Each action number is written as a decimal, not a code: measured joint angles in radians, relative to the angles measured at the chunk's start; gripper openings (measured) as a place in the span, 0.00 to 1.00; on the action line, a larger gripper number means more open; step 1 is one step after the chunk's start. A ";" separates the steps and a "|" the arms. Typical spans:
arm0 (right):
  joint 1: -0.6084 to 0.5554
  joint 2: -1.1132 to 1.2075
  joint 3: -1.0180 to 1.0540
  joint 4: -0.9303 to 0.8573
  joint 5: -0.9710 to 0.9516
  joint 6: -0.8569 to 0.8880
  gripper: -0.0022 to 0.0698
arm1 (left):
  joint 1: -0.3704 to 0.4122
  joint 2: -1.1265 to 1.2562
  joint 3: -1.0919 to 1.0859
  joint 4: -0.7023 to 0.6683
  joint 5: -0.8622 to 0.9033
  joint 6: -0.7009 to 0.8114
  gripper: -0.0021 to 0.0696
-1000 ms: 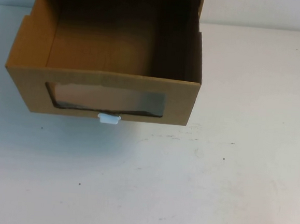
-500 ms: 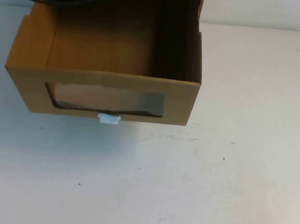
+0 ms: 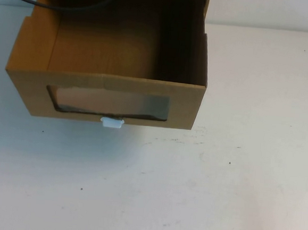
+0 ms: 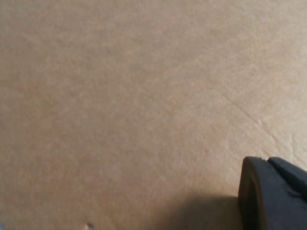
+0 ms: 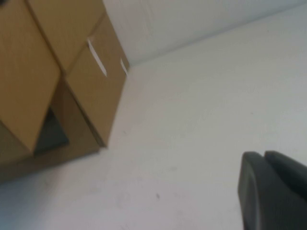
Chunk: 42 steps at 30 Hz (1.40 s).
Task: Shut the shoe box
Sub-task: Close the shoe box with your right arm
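The brown cardboard drawer-style shoe box (image 3: 104, 98) sits at the far left of the white bench (image 3: 217, 194) in the high view, its drawer pulled well out toward the robot. The front panel carries a rectangular see-through window (image 3: 109, 103), and a small white oval tab (image 3: 112, 123) sticks out just below it. The inside of the drawer looks bare, and its far end runs under the outer sleeve at the top edge of the picture. A thin black cable (image 3: 56, 3) curves across the far left corner of the box.

Neither arm shows in the high view. The left gripper (image 4: 273, 194) appears only as a dark corner in its own wrist view, held close against a plain cardboard surface that fills the picture; which face of the box this is cannot be told, nor whether it touches, nor how it is set. The right gripper (image 5: 273, 189) hangs over bare bench, well apart from the box, which its wrist view catches from the side; its set cannot be told either.

As it stands, the closing looks not yet started: the drawer is still fully out, so the whole push back into the sleeve remains.
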 joint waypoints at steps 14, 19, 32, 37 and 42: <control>0.000 0.040 -0.123 0.305 0.064 0.000 0.01 | -0.002 0.000 0.000 0.000 0.005 -0.002 0.02; 0.000 0.295 -0.355 0.225 0.372 0.000 0.01 | -0.002 0.000 0.000 0.007 0.021 -0.002 0.02; 0.104 1.015 -0.903 0.138 0.681 -0.190 0.01 | -0.002 0.000 -0.001 0.017 0.022 -0.008 0.02; 0.345 1.198 -1.083 0.026 0.666 -0.123 0.01 | -0.002 0.000 -0.001 0.019 0.022 -0.010 0.02; 0.600 1.309 -1.188 -0.140 0.567 0.017 0.01 | -0.004 -0.002 -0.001 0.021 0.022 -0.010 0.02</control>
